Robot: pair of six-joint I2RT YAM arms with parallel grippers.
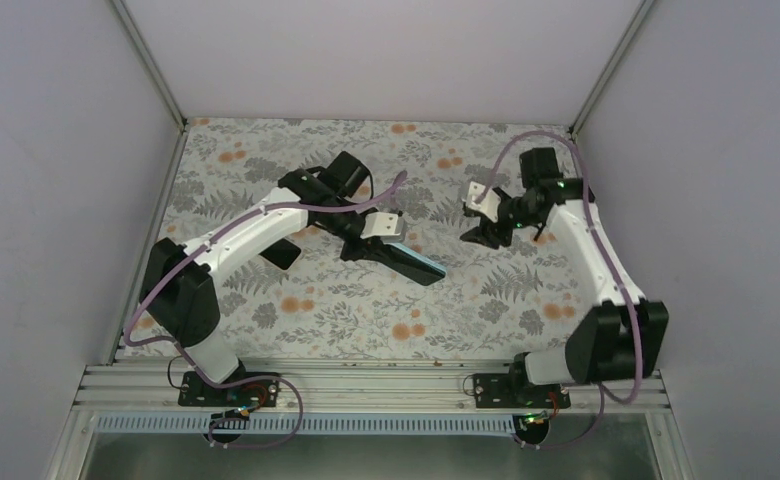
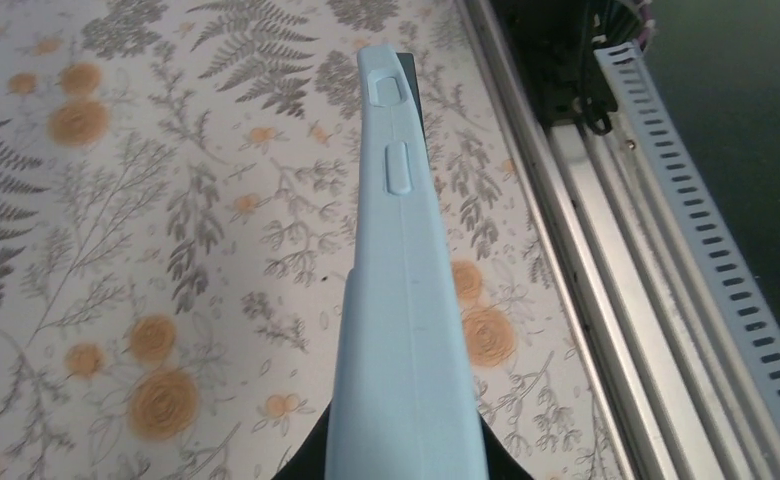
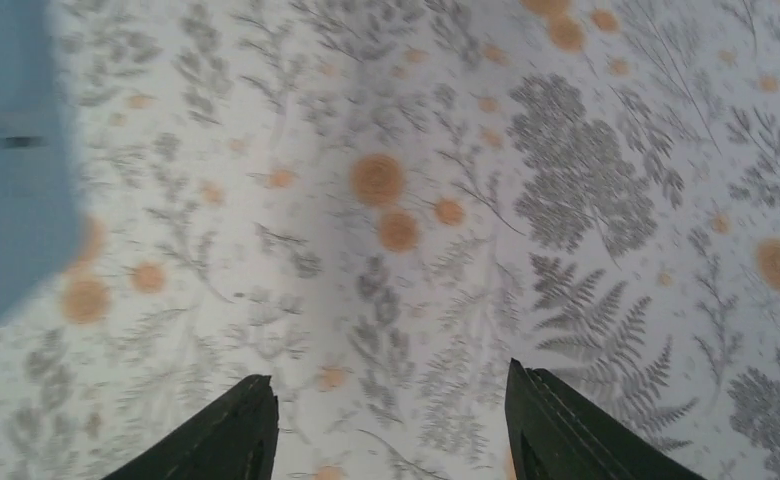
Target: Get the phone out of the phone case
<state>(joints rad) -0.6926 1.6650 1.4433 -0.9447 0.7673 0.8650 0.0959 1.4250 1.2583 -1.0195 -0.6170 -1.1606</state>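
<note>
Left gripper [image 1: 394, 243]: we clamp it on the phone case [image 2: 406, 300], edge up, above the surface [image 1: 366, 320], exposing the rim.
Phone [image 1: 413, 263]: seated inside, we judge.
Right gripper [image 3: 388, 410]: jaws apart, nearby, free to peel.

Left arm [image 1: 251, 225] and right arm [image 1: 593, 252] have white shells and purple cables [image 1: 541, 133]; right pincer [image 3: 388, 372] is black.

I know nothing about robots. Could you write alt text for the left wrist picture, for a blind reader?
A pale blue rubbery phone case, seen edge-on with two raised side buttons, stretches up from the left arm's black tool gripping it at the bottom. Beneath lies a fern-and-orange-flower patterned table cover, with a metal rail at right.
</note>
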